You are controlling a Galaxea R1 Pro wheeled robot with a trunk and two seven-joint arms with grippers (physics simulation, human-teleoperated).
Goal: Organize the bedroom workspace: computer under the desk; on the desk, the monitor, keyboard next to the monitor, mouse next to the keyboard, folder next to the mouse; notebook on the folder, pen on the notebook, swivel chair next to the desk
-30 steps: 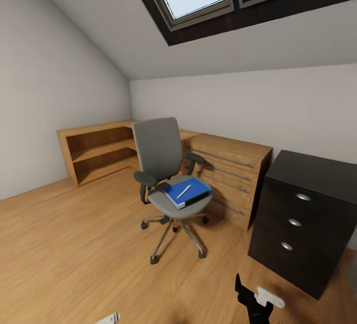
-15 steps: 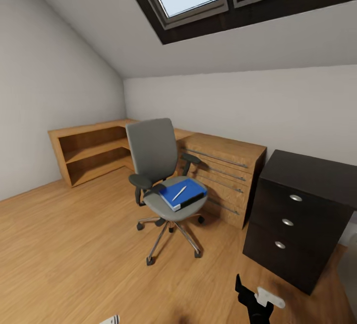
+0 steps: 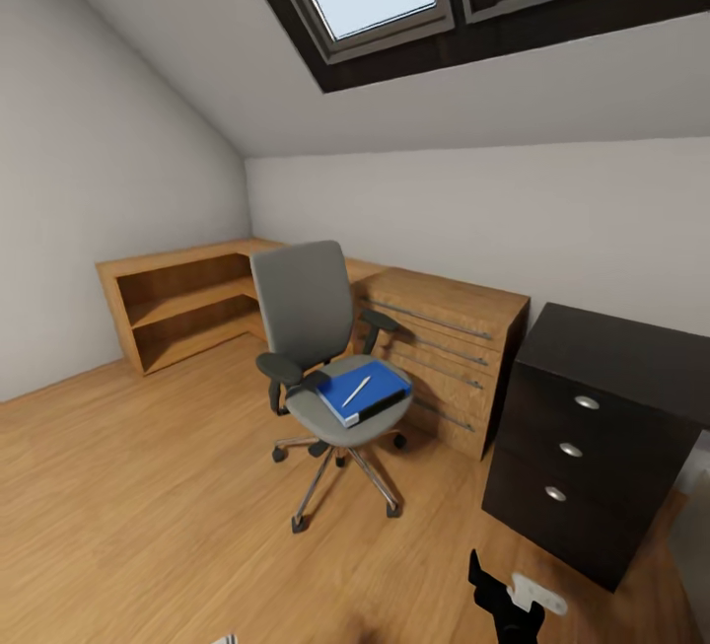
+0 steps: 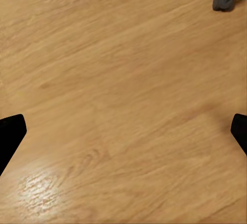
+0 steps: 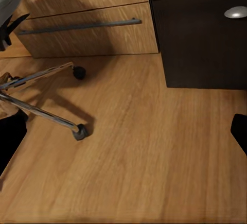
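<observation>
Head view: swivel chair point(image 3: 314, 353) stands on wooden floor point(image 3: 148, 486) before a light wooden chest of drawers point(image 3: 449, 348), black drawer cabinet point(image 3: 602, 427) beside it. Blue folder point(image 3: 367, 392) lies on the seat, white pen point(image 3: 356, 391) on top. Right gripper point(image 5: 123, 131) hangs low over the floor near a chair caster point(image 5: 80, 131), fingers spread wide, empty. Left gripper point(image 4: 123, 131) likewise wide apart, over bare boards.

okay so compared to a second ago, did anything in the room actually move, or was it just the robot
Only the view shifted: the camera swung a little, so the room slid leftward in the head picture. The swivel chair has not moved from beside the wooden drawers, with the folder and pen on its seat. The right claw remains low in the frame. Nothing was grasped or released.
</observation>
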